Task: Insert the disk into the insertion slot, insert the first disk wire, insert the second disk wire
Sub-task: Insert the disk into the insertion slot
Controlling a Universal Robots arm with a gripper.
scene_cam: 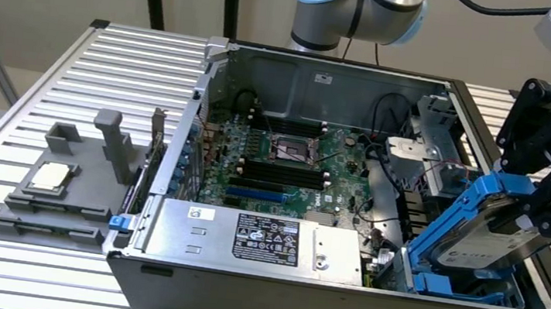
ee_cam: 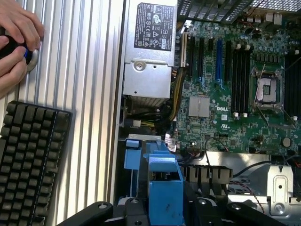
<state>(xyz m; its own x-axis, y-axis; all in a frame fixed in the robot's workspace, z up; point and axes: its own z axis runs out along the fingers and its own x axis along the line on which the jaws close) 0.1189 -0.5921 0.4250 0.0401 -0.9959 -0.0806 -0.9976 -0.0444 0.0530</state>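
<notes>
Over at the exterior view's right end of the open computer case (scene_cam: 342,298), my gripper (scene_cam: 537,206) is clamped on the disk (scene_cam: 496,230), with the fingers squeezing the upper end of its blue carrier frame. The drive hangs tilted. Its top is in my grasp above the case rim and its lower end is down at the mouth of the insertion slot (scene_cam: 453,287). Whether it touches the blue clips there I can't tell. It isn't seated: most of the drive leans clear of the cage.

From the wrist, the carrier's blue edge stands between my black fingers (ee_cam: 94,212), with the power supply (ee_cam: 150,47) and the motherboard (ee_cam: 235,80) spread out beyond.

On handling, I judge this a dense little slab, heavy for its size. It has a rigid metal shell and would be unforgiving of a knock (delicate innards, I'd guess). The plastic carrier looks like the only part with any give, so its rails seem the right place to hold. The flat metal face looks smooth enough to slip, and pressing on it seems unwise.

A person's hand (ee_cam: 14,42) rests on the slatted table (ee_cam: 84,94), near a black keyboard (ee_cam: 28,160).
</notes>
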